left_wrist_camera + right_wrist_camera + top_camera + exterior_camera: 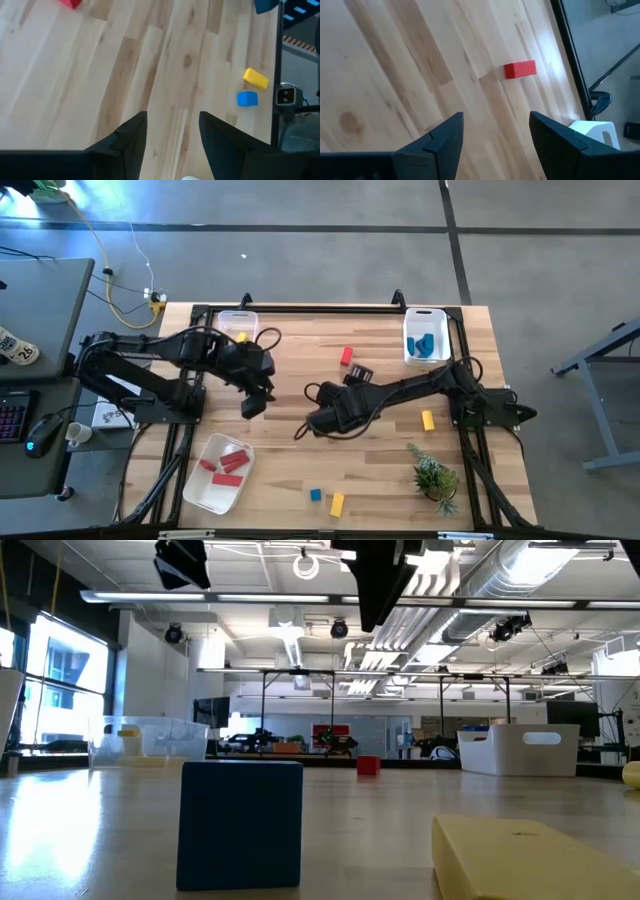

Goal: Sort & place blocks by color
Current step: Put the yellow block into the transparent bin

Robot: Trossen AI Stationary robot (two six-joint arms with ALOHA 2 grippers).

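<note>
Overhead, both claws (254,406) (312,426) part open and empty, yellow bin's (238,326) contents barely visible.

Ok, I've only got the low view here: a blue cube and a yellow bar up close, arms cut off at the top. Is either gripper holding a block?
Observer: No. The left gripper and right gripper are both open and empty above bare wood.
Operator: Anything sorted yet?
Observer: Yes, red blocks lie in a white tray by the left arm.
Operator: And blue?
Observer: Blue blocks sit in the white bin at the far right corner.
</note>
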